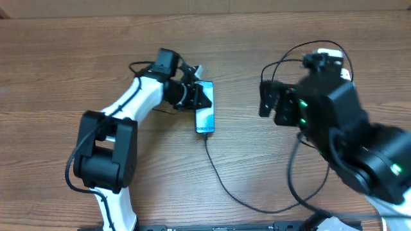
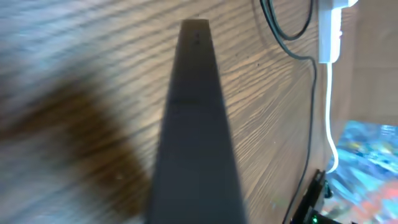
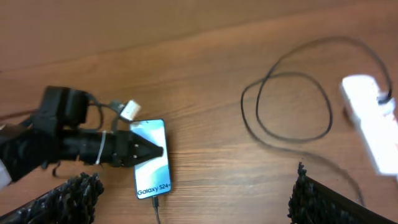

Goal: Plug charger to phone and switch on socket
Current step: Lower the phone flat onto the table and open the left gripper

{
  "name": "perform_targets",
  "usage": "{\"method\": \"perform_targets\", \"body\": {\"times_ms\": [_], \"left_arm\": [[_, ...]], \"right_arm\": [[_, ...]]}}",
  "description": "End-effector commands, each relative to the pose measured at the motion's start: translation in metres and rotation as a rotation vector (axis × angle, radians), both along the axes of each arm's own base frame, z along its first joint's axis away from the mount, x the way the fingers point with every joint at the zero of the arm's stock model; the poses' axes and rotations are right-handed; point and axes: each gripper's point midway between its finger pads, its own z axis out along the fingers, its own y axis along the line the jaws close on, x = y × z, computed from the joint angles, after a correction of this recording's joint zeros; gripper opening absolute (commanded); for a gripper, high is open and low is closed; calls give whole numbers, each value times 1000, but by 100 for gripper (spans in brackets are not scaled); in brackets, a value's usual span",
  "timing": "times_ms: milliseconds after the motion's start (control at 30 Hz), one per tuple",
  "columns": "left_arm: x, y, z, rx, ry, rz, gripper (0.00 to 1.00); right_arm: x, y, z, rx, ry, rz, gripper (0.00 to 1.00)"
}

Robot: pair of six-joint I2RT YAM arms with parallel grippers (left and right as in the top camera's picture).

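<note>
Phone [image 1: 205, 109] is held tilted above mid-table, with the charger [image 1: 207, 144] tip at its six o'clock end. Left gripper [image 1: 200, 96] sits at its ten o'clock, fingers together, tip over the screen. Right gripper [image 1: 271, 106] hovers at three o'clock, fingers wide apart, and the socket [image 3: 367, 121] lies farther that way.

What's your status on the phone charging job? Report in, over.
Left claw looks shut, tip on phone. Right claw open, hovering. Charger tip at phone's end; socket untouched.
</note>
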Motion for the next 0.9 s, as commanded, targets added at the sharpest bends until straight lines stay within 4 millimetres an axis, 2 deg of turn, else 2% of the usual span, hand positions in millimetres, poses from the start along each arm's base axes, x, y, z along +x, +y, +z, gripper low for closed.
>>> {"method": "perform_targets", "body": {"times_ms": [0,167,367,567,733,800,867], "left_arm": [[9,4,2,-107,-31,-52,12],[6,8,-21,-94,26,-42,14],[0,7,-43,-79,83,-41,18],[1,12,-49,-35,80,-32,43],[2,21,-59,46,91,-7,55],[3,31,-68,123,95,15,60],[3,36,-73,165,91,22,63]], "right_arm": [[14,5,-17,87,57,-135,100],[22,3,-26,105,85,-193,100],[33,-30,-30,159,110,-316,100],[45,-71,-30,202,111,-443,100],[52,-93,-27,202,86,-509,100],[58,-113,-23,153,37,-587,100],[63,-118,-21,173,21,-610,100]]}}
